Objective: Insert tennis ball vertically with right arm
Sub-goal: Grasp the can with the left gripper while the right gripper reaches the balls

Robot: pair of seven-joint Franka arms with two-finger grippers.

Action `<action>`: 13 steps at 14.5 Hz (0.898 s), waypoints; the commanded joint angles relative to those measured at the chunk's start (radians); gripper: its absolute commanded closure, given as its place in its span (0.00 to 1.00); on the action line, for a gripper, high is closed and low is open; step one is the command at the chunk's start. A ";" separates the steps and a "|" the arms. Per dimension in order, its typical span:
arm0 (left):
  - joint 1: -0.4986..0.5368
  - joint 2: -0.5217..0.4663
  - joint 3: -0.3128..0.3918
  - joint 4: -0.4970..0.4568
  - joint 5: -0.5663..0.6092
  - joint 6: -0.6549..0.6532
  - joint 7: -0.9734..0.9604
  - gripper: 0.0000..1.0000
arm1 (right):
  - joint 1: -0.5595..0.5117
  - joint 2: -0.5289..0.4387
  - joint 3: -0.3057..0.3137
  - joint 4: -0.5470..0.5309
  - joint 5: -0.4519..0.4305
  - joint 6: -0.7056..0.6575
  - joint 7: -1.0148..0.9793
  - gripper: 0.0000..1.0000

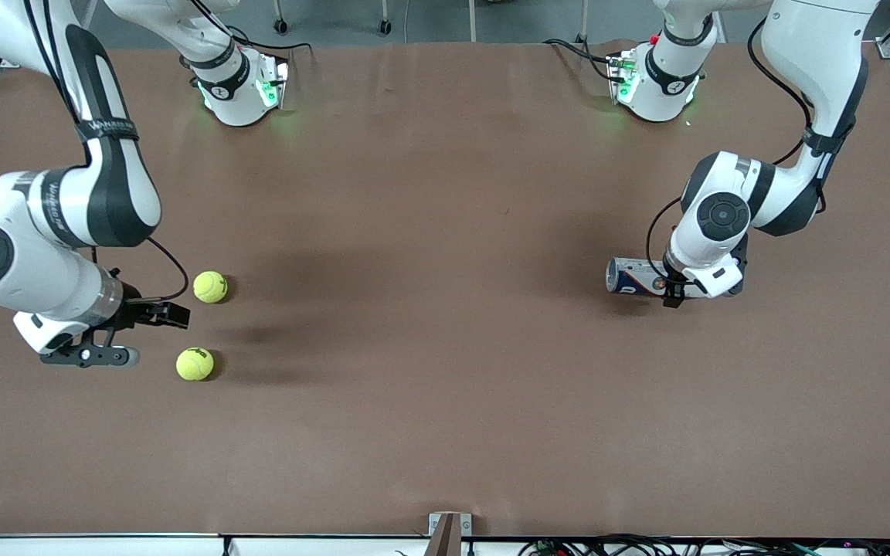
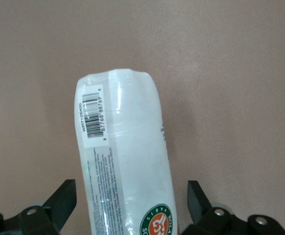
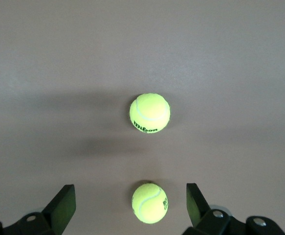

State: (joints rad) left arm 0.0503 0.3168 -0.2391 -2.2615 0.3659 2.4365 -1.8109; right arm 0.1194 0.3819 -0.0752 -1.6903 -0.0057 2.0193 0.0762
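Two yellow-green tennis balls lie on the brown table toward the right arm's end, one (image 1: 210,286) farther from the front camera and one (image 1: 195,364) nearer. My right gripper (image 1: 167,313) hangs open and empty in the air over the table beside them. In the right wrist view one ball (image 3: 149,203) shows between the open fingers of the right gripper (image 3: 130,192), well below them, and the other ball (image 3: 149,113) lies apart. A tennis ball can (image 1: 636,276) lies on its side toward the left arm's end. My left gripper (image 1: 674,298) is low over it, open, its fingers either side of the can (image 2: 125,161).
The two arm bases (image 1: 240,93) (image 1: 657,85) stand along the table edge farthest from the front camera. A small bracket (image 1: 449,529) sits at the table edge nearest the front camera.
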 commanded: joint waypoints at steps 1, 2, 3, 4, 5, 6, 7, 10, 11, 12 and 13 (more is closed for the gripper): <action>-0.003 0.022 -0.003 -0.010 0.019 0.038 -0.050 0.00 | -0.014 0.040 0.006 -0.005 0.003 0.024 -0.010 0.00; -0.006 0.028 -0.003 -0.010 0.021 0.038 -0.053 0.00 | -0.014 0.055 0.006 -0.005 0.003 0.026 -0.009 0.00; -0.009 0.034 -0.003 -0.010 0.021 0.039 -0.056 0.00 | -0.012 0.066 0.006 -0.005 0.003 0.026 -0.009 0.00; -0.013 0.038 -0.003 -0.010 0.022 0.044 -0.064 0.00 | -0.014 0.080 0.006 -0.005 0.004 0.026 -0.009 0.00; -0.013 0.047 -0.003 -0.010 0.046 0.050 -0.085 0.00 | -0.014 0.089 0.006 -0.002 0.004 0.030 -0.009 0.00; -0.015 0.057 -0.003 -0.010 0.092 0.050 -0.126 0.00 | -0.014 0.094 0.006 -0.002 0.004 0.041 -0.009 0.00; -0.013 0.071 -0.003 -0.007 0.152 0.049 -0.175 0.00 | -0.015 0.104 0.006 0.001 0.004 0.053 -0.009 0.00; -0.018 0.099 -0.005 -0.004 0.266 0.045 -0.271 0.00 | -0.023 0.141 0.008 0.015 0.004 0.104 -0.010 0.00; -0.033 0.100 -0.005 -0.004 0.266 0.044 -0.278 0.00 | -0.023 0.152 0.008 0.018 0.004 0.105 -0.015 0.00; -0.047 0.100 -0.003 -0.004 0.266 0.039 -0.281 0.00 | -0.023 0.173 0.008 0.038 0.004 0.105 -0.016 0.00; -0.053 0.102 -0.003 -0.004 0.266 0.032 -0.283 0.00 | -0.024 0.196 0.008 0.053 0.004 0.105 -0.018 0.00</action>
State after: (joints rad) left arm 0.0212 0.4017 -0.2445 -2.2636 0.6086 2.4706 -2.0620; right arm 0.1104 0.5302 -0.0768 -1.6822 -0.0056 2.1225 0.0748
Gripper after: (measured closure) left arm 0.000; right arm 0.000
